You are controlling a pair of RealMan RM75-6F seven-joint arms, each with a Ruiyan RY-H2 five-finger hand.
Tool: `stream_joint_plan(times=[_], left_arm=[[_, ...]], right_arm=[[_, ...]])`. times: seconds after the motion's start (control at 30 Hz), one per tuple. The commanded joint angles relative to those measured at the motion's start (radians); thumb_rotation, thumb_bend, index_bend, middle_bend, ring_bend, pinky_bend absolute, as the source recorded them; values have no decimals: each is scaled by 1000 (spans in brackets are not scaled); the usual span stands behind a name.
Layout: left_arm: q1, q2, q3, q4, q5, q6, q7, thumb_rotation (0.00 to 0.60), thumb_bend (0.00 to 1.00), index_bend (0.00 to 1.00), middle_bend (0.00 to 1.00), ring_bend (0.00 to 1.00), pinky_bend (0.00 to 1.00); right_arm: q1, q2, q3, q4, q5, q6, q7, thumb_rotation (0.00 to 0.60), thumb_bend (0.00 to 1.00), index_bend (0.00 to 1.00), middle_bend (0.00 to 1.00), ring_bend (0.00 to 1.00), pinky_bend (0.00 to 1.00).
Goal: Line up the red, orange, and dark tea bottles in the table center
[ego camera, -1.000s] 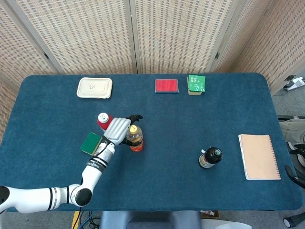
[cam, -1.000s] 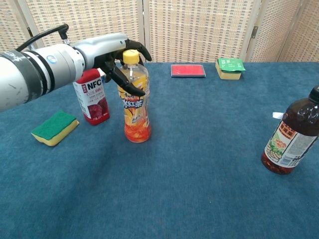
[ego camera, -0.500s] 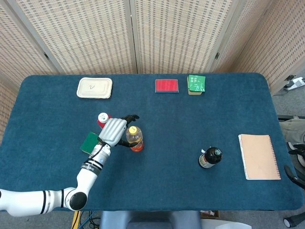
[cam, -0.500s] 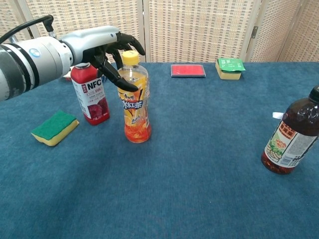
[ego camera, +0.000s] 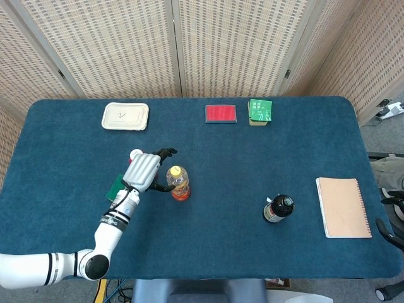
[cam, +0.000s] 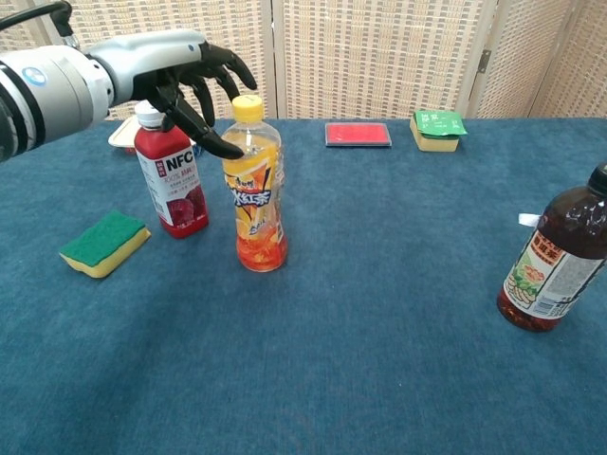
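The red juice bottle (cam: 173, 185) and the orange drink bottle (cam: 254, 194) stand upright side by side, left of the table's middle. My left hand (cam: 175, 68) hovers above the red bottle with its fingers spread and nothing in them. One fingertip (cam: 231, 149) comes close to the orange bottle's neck. In the head view the left hand (ego camera: 141, 170) covers most of the red bottle, whose cap (ego camera: 135, 154) shows, with the orange bottle (ego camera: 179, 184) just to its right. The dark tea bottle (ego camera: 278, 209) (cam: 552, 265) stands alone further right. My right hand's fingers show at the right edge of the head view.
A green-and-yellow sponge (cam: 104, 243) lies left of the red bottle. Along the far edge are a white tray (ego camera: 125, 116), a flat red box (ego camera: 221, 113) and a green pack (ego camera: 259, 111). A tan notebook (ego camera: 344, 207) lies at the right.
My left hand has drawn up and to the left over the red bottle. The bottles stand where they were.
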Motion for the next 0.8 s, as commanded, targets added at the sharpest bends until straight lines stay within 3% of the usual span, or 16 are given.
stream_joint_plan(times=[0.03, 0.3, 0.53, 0.8], left_arm=[[7, 21, -1, -24, -2, 13, 6, 600, 86, 211, 278, 399, 673], [29, 89, 7, -101, 6, 38, 20, 600, 86, 202, 252, 374, 665], [82, 168, 30, -143, 63, 70, -14, 600, 86, 146, 111, 212, 523], [151, 223, 49, -62, 88, 40, -151, 600, 86, 104, 62, 147, 450]], right_arm=[[1, 0, 0, -1, 1, -3, -5, 600, 272, 416, 309, 288, 454], [1, -2, 0, -4, 0, -1, -12, 600, 272, 416, 309, 288, 455], [2, -4, -2, -5, -2, -4, -23, 600, 272, 416, 309, 288, 455], [5, -10, -4, -11, -6, -7, -50, 600, 273, 416, 309, 288, 455]])
